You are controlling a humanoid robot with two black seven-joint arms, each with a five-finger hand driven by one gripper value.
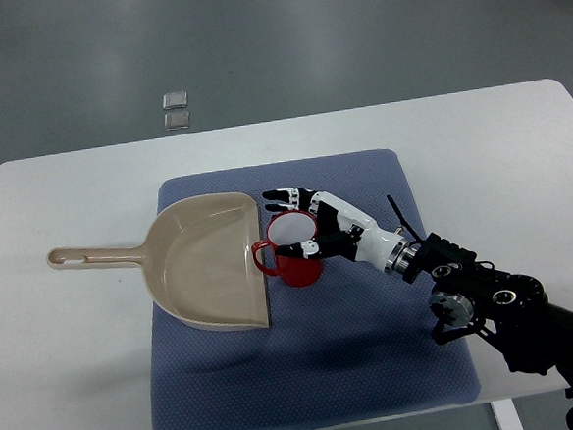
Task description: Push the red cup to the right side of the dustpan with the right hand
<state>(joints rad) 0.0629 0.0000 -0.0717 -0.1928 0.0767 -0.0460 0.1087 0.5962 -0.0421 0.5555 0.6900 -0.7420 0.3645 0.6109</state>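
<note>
Blue mat (376,366) carries the dustpan (207,270); your right hand (312,223) cups the red cup (294,254) — fingers spread, pushing, not gripping.

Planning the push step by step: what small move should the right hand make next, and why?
Probably ease off: the red cup already stands just right of the dustpan, its handle almost touching it, with the right hand spread over its rim.
</note>
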